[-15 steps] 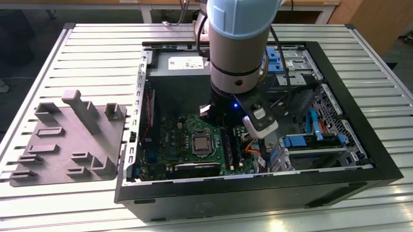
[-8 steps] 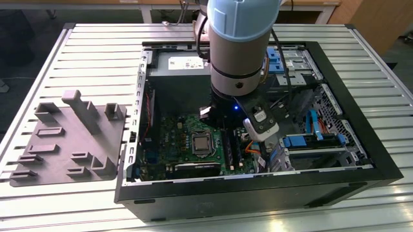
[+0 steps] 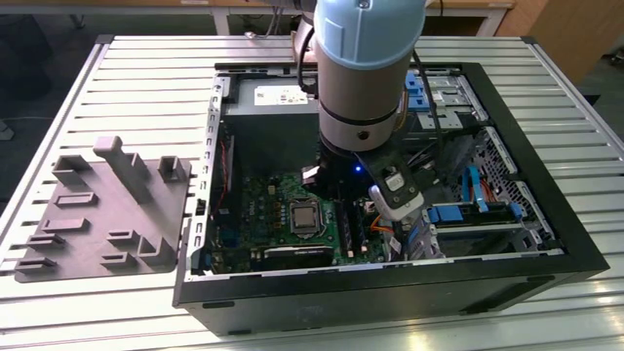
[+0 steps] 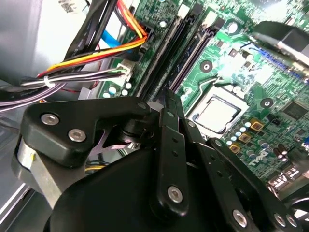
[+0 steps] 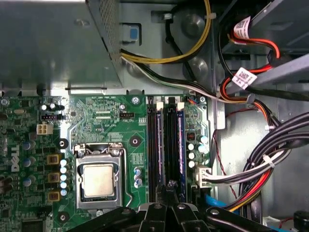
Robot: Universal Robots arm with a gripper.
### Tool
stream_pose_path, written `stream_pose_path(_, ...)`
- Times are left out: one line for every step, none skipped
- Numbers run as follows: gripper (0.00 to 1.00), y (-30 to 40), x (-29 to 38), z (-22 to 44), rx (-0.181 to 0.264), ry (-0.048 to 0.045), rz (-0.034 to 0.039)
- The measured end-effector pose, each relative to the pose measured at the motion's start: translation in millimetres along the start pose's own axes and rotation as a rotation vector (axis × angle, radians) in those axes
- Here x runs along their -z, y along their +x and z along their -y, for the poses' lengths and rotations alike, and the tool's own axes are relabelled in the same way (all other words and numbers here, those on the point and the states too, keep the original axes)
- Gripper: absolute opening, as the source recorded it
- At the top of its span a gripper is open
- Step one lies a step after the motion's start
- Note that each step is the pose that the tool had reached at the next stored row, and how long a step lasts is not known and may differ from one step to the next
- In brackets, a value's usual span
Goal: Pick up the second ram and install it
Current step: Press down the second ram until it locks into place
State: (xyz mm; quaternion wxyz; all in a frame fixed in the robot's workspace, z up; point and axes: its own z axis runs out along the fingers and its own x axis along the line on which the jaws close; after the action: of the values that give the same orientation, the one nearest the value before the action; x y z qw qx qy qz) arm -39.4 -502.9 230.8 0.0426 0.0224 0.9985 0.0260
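Inside the case [image 3: 546, 241], over the board [image 5: 111, 121], the gripper [image 5: 169, 186] hangs at the slots [image 5: 155, 140], its fingers drawn together; a dark strip [image 5: 172, 145] edge-on in a slot under the tips may be the ram; I cannot tell if it is pinched; judged light, stiff, fragile; best held by its bare long edges.

A slatted metal table [image 3: 146, 80] fills the exterior view, carrying an open black computer case [image 3: 546, 241] across the centre and right of the frame and a grey plastic tray [image 3: 102, 219] with raised blocks at the left.
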Motion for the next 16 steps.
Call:
stream_pose_path(0.11, -0.1, 0.1, 1.0, 0.000, 0.0001, 0.0000)
stream_pose_path(0.11, -0.1, 0.1, 2.0, 0.000, 0.0001, 0.0000)
stream_pose_path(0.11, -0.1, 0.1, 2.8, 0.000, 0.0000, 0.0000)
stream_pose_path(0.11, -0.1, 0.2, 3.6, 0.000, 0.0000, 0.0000)
stream_pose_path(0.11, -0.2, 0.2, 4.5, 0.000, 0.0001, 0.0000)
stream_pose_path(0.11, -0.2, 0.2, 5.3, 0.000, -0.0001, 0.0000)
stream_pose_path(0.11, -0.3, 0.2, 6.0, 0.000, 0.0000, 0.0000)
stream_pose_path(0.11, -0.3, 0.3, 6.8, 0.000, 0.0000, 0.0000)
stream_pose_path(0.11, -0.3, 0.3, 7.6, 0.000, 0.0001, 0.0000)
stream_pose_path(0.11, -0.4, 0.3, 8.2, 0.000, 0.0000, 0.0000)
stream_pose_path(0.11, -0.4, 0.3, 8.9, 0.000, -0.0001, 0.0000)
stream_pose_path(0.11, -0.4, 0.3, 9.5, 0.000, -0.0001, 0.0000)
stream_pose_path(0.11, -0.4, 0.4, 10.1, 0.000, 0.0001, -0.0001)
stream_pose_path(0.11, -0.5, 0.4, 10.7, 0.000, 0.0001, 0.0000)
stream_pose_path(0.11, -0.5, 0.4, 11.3, 0.000, 0.0000, 0.0000)
stream_pose_path(0.11, -0.5, 0.4, 11.8, 0.000, 0.0000, 0.0000)
